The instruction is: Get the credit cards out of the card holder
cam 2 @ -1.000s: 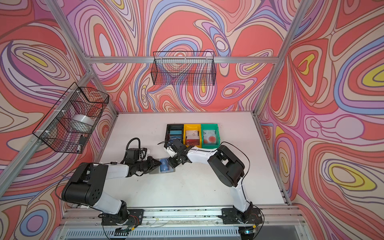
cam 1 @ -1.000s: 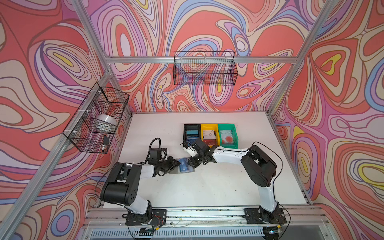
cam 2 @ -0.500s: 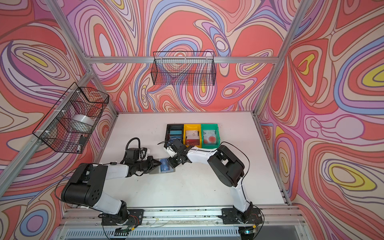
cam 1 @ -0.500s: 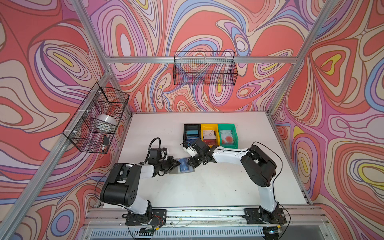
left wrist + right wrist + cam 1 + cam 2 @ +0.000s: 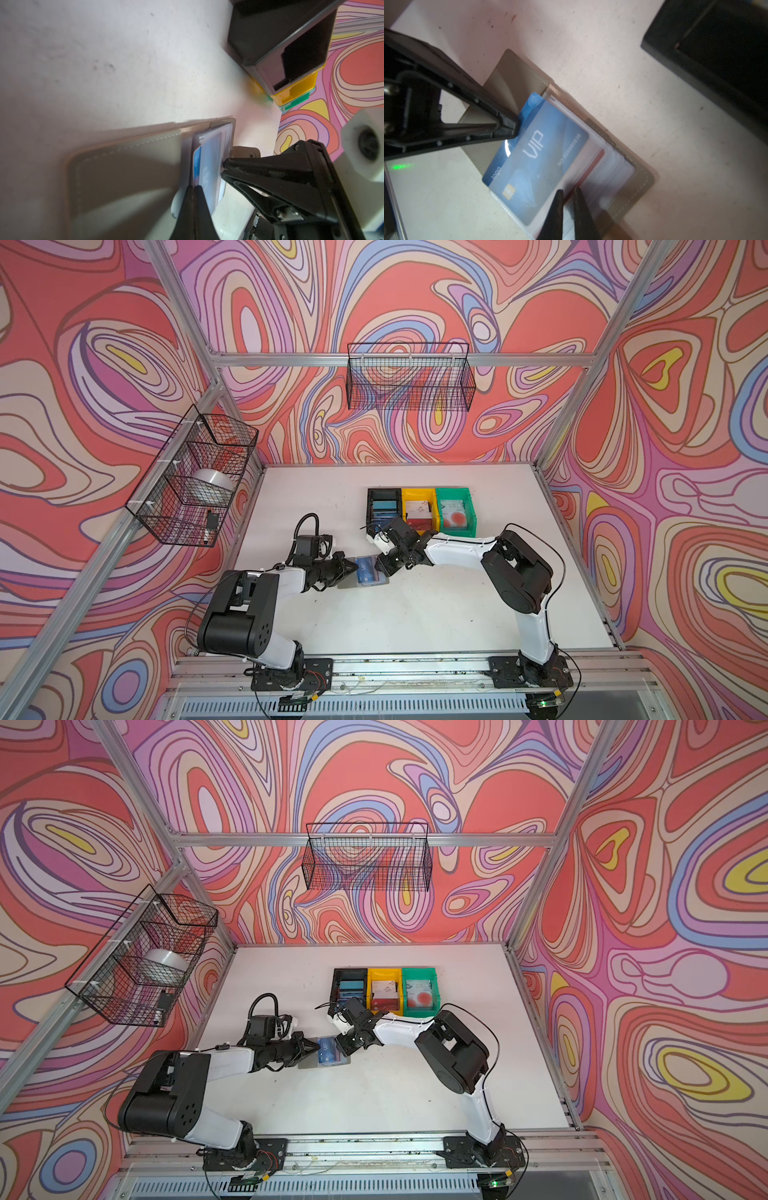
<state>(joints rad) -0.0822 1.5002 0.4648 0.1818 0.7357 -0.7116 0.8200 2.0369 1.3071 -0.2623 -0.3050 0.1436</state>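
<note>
**Left tool clamped on the blue card, right tool pressing on the card holder**

The left tool [image 5: 194,188] had its jaws together on the exposed edge of the blue card [image 5: 537,158], which stuck partway out of its translucent pocket. The right tool [image 5: 568,199], jaws nearly together, pressed down on the pocket leaves on the opposite side of the card holder [image 5: 517,79]. A red card [image 5: 598,158] showed its edge in a pocket beneath. In both top views the holder lay open just left of frame centre on the tabletop [image 5: 415,614], between the two tools and below the black bin [image 5: 384,490]. The pull would likely go best straight along the pocket, low and flat. The right tool should hold firm so the holder does not drag along. Any tilt could bind the card in its sleeve or slip the thin grip.
</note>
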